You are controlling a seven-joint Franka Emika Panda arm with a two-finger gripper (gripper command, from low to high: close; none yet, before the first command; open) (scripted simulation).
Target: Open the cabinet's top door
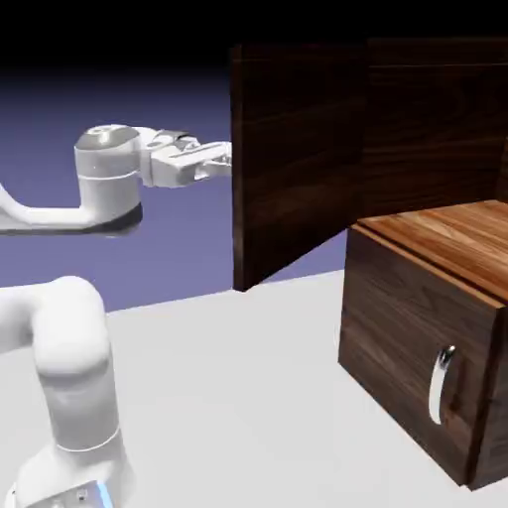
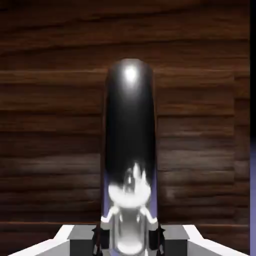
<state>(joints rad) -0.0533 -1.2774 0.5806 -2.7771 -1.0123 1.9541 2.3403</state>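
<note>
The tool (image 2: 129,242) is clenched on the curved silver handle (image 2: 130,125) of the top door (image 1: 298,159), which stands swung out above the shorter panel (image 1: 417,347). Keep the grip snug and draw along the hinge's arc, turning the wrist with it.

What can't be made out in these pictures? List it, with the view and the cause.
- Exterior view: the open top door's handle, behind the door panel.
- Exterior view: the gripper's fingertips, cut off by the door's edge.
- Hand view: the handle's lower end, past the bottom edge.
- Exterior view: the cabinet's far right side, outside the frame.
</note>
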